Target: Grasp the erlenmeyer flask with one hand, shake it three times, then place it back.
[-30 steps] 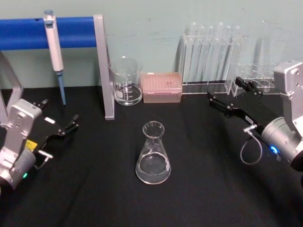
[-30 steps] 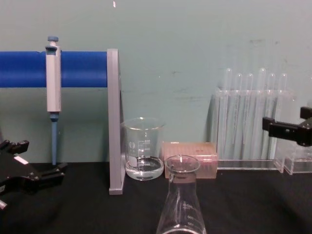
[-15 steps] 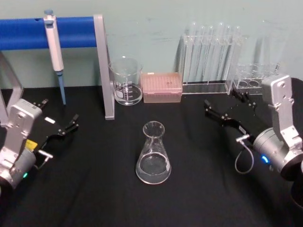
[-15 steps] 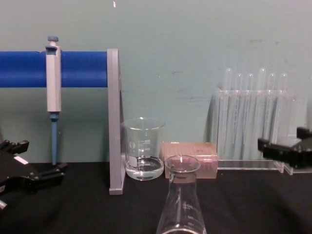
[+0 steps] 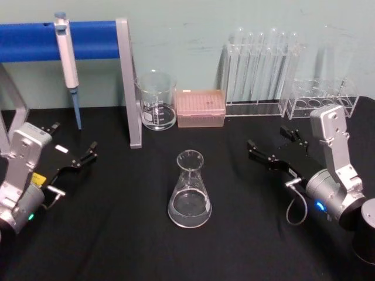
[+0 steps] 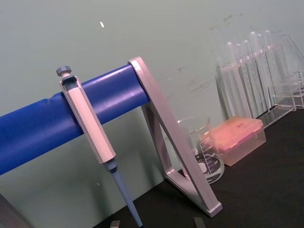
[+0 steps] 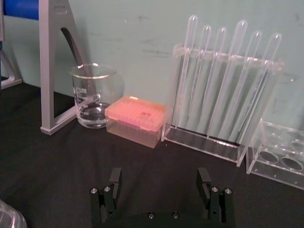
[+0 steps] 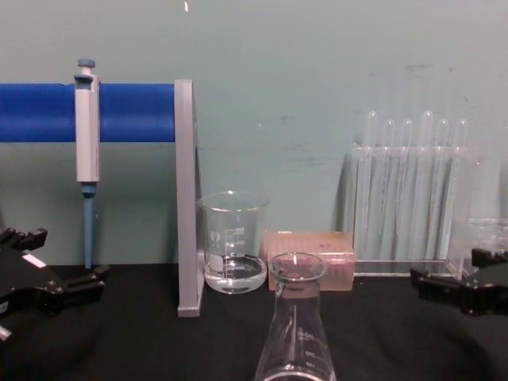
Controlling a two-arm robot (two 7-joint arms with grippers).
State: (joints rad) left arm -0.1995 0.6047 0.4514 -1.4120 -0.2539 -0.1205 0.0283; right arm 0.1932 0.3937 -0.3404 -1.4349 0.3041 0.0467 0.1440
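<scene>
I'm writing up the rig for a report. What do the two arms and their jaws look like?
Both arms are silver-grey metal with boxy links. The left gripper has thin black jaws, a small white label, a yellow sticker on the wrist and a green light. The right gripper has the same black jaws, a looped grey cable and a blue light on its round wrist.
</scene>
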